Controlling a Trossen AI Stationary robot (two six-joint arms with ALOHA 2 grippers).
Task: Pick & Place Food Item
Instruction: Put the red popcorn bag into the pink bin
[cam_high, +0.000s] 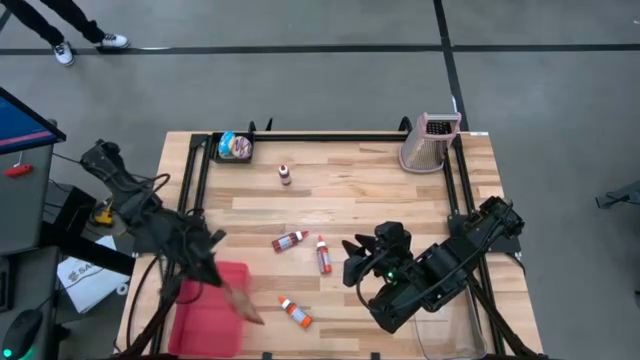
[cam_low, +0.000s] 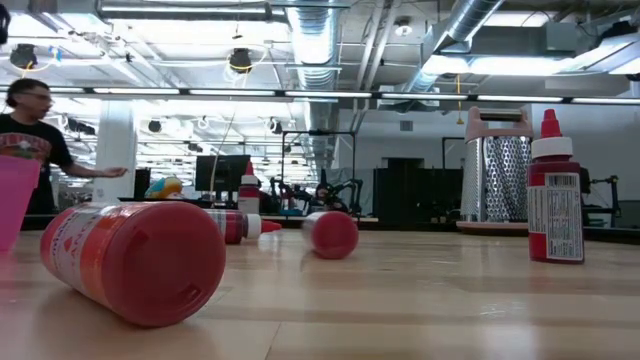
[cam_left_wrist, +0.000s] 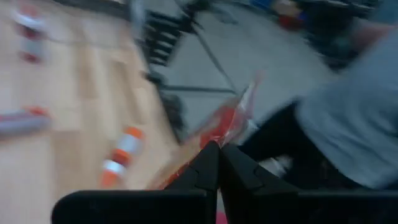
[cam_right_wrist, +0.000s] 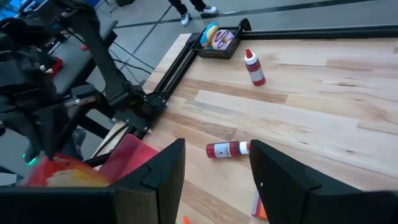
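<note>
My left gripper (cam_high: 224, 284) hangs over the red bin (cam_high: 205, 312) at the table's near left corner. It is shut on a blurred orange-red food packet (cam_left_wrist: 229, 121), which also shows as a smear (cam_high: 245, 305) by the bin's right edge. My right gripper (cam_high: 362, 268) hovers open and empty over the table's right half. Several small red sauce bottles are on the wood: two upright (cam_high: 285, 174), the others lying on their sides (cam_high: 290, 241) (cam_high: 323, 255) (cam_high: 296, 313). My left gripper pinches the packet's near end (cam_left_wrist: 219, 144) between its two fingertips. The fingers slant down toward the table's near right. The packet sticks out ahead of the fingertips, above the bin; blur hides how many layers are held.
A metal grater (cam_high: 430, 142) stands at the far right corner. A black tray (cam_high: 232, 147) with a wrapped item sits at the far left. A black frame rail (cam_high: 330, 134) runs along the far edge. A person (cam_low: 30, 125) stands beyond the table.
</note>
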